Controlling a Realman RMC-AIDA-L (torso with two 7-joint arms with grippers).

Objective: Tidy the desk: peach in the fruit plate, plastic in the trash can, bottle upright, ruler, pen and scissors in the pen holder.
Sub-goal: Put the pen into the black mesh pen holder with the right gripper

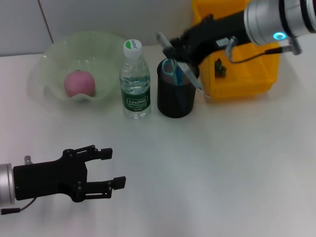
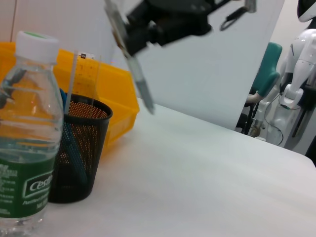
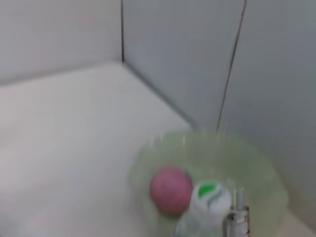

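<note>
At the far right, the yellow bin point(image 1: 237, 74), presumably the trash can, was seen with something small and dark at its front, too small to be identified as plastic. Far left, the fruit plate point(image 1: 49, 59) was already occupied by the peach point(image 1: 79, 83), so that step was judged done. The bottle point(image 1: 135, 81) was found upright just left of the pen holder point(image 1: 175, 101), another step ticked off. Inside the black mesh holder, a clear ruler point(image 2: 81, 74) and a blue-handled item point(image 1: 177, 74) were made out. Above the holder, the right gripper point(image 1: 174, 55) was closed on a slim metallic pen-like item point(image 1: 190, 76), tilted, its lower end poised beyond the holder's right rim; that placement was reckoned the step in hand. At the near left, the left gripper point(image 1: 111, 168) was parked over the table point(image 1: 222, 173), fingers spread and nothing held.
</note>
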